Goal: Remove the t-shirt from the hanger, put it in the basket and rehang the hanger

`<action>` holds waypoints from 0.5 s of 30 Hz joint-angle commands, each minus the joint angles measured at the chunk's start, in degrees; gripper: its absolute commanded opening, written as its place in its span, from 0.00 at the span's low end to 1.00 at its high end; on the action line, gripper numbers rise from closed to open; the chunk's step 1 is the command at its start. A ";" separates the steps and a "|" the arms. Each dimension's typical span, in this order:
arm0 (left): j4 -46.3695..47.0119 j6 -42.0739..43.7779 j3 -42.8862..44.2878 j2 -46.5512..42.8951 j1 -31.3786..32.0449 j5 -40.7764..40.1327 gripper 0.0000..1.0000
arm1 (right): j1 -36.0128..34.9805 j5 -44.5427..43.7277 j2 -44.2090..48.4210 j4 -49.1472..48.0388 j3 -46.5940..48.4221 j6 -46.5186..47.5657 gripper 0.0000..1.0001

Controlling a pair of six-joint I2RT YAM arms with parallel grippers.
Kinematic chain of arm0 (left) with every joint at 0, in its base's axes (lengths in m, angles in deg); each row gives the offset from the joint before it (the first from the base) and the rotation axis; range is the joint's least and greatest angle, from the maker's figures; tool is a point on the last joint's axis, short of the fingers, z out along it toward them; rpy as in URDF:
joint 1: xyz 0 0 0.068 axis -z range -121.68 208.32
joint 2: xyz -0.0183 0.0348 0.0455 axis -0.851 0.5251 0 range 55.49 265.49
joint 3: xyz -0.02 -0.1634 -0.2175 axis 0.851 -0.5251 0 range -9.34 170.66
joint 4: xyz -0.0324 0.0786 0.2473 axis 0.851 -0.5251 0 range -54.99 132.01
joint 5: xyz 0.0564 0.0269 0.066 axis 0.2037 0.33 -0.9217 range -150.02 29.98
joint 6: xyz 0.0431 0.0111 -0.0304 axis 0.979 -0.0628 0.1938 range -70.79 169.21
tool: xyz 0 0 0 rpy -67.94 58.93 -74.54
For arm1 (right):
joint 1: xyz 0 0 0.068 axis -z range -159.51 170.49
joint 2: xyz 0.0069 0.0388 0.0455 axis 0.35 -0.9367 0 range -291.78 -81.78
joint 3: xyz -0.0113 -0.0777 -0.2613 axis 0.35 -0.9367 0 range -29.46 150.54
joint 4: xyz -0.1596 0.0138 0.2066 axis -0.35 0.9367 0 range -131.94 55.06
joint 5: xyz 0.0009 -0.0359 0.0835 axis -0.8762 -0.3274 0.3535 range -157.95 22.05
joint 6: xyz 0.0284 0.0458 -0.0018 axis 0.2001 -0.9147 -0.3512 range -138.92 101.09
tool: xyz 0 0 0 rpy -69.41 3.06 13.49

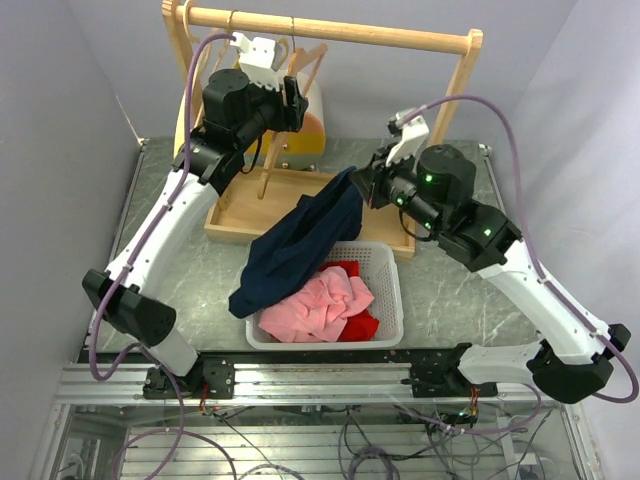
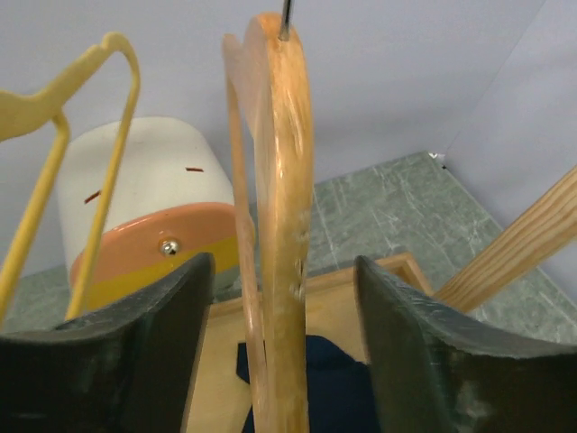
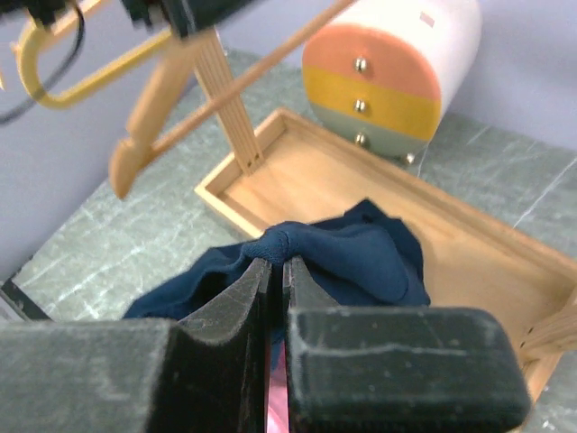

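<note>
The navy t-shirt (image 1: 300,240) hangs from my right gripper (image 1: 360,186), and its lower end drapes over the white basket (image 1: 392,300). In the right wrist view my right gripper (image 3: 279,263) is shut on a bunched fold of the t-shirt (image 3: 361,257). The bare wooden hanger (image 1: 308,68) hangs from the rack's rail (image 1: 330,30). My left gripper (image 1: 297,104) is open, with the hanger (image 2: 281,180) between its fingers (image 2: 171,307) without touching them. The t-shirt (image 2: 338,383) shows below the hanger.
A wooden rack tray (image 1: 240,215) stands at the back. Behind it stands a small white, orange and yellow drawer chest (image 2: 149,212). A yellow hanger (image 2: 54,126) hangs beside the wooden one. The basket holds pink (image 1: 320,305) and red clothes (image 1: 362,325).
</note>
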 commanded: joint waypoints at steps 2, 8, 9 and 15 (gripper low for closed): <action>2.03 -1.03 -2.98 -8.17 -0.41 -2.37 0.91 | -0.27 -1.81 -0.53 -0.61 11.85 3.53 0.00; 1.18 -1.78 -8.14 -17.80 -0.41 -3.56 0.99 | -0.21 4.34 -8.29 0.83 30.43 6.08 0.00; 0.97 -1.85 -8.83 -19.20 -0.41 -3.54 0.99 | -0.25 5.52 -9.86 1.29 34.04 6.44 0.00; -0.85 -2.94 -11.53 -25.41 -0.43 -2.26 0.99 | -0.28 14.88 -15.07 -2.86 48.46 6.33 0.00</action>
